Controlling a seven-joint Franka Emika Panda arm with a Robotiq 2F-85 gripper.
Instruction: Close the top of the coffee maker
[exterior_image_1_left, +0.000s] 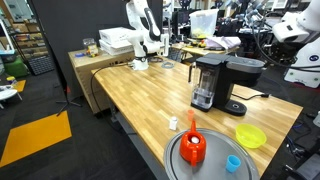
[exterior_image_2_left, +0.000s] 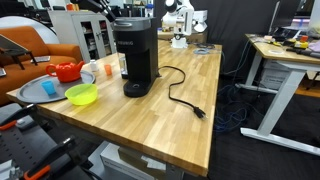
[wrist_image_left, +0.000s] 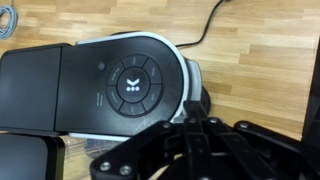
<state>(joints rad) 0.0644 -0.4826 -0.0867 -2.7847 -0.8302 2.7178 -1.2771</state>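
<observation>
The black boxy coffee maker (exterior_image_1_left: 222, 80) stands on the wooden table (exterior_image_1_left: 140, 95) and shows in both exterior views (exterior_image_2_left: 133, 58). Its top (wrist_image_left: 120, 85) fills the wrist view from above, a black lid with a round button panel. The top lies flat on the machine in both exterior views (exterior_image_1_left: 228, 63) (exterior_image_2_left: 133, 23). My gripper (wrist_image_left: 190, 125) hangs above the lid's near edge with its black fingers pressed together and nothing between them. I cannot make out the gripper in the exterior views.
A red kettle-like pot (exterior_image_1_left: 194, 148) sits on a round grey tray (exterior_image_1_left: 172, 152) beside a blue cup (exterior_image_1_left: 233, 163) and a yellow-green bowl (exterior_image_1_left: 251, 135). The machine's black power cord (exterior_image_2_left: 185, 100) trails across the table. A white robot base (exterior_image_1_left: 145, 40) stands at the far end.
</observation>
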